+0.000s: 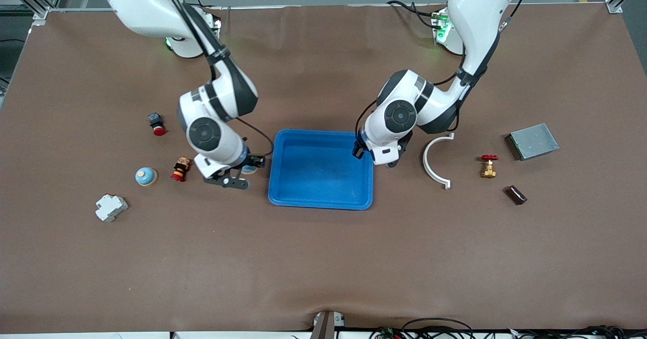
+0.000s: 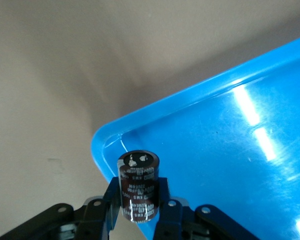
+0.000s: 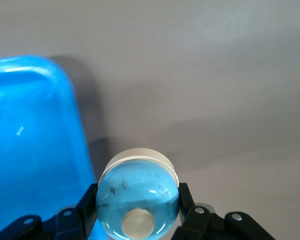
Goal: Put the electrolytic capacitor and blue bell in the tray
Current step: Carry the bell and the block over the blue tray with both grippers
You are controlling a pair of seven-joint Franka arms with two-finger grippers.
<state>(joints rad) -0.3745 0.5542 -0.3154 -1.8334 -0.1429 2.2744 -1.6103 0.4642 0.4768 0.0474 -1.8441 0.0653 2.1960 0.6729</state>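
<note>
The bright blue tray (image 1: 283, 196) lies mid-table. My left gripper (image 1: 359, 150) is over the tray's corner at the left arm's end, shut on a dark brown electrolytic capacitor (image 2: 138, 184); the tray's rim (image 2: 155, 107) shows below it. My right gripper (image 1: 244, 169) is beside the tray's edge at the right arm's end, shut on a blue bell (image 3: 137, 199) with a cream base. The tray's corner (image 3: 65, 90) shows next to that bell. A second blue bell (image 1: 146, 176) sits on the table toward the right arm's end.
Toward the right arm's end: two red push buttons (image 1: 157, 124) (image 1: 180, 169) and a white breaker (image 1: 110, 207). Toward the left arm's end: a white curved clamp (image 1: 434, 164), a brass valve (image 1: 488, 166), a grey metal box (image 1: 532, 141), a dark block (image 1: 515, 195).
</note>
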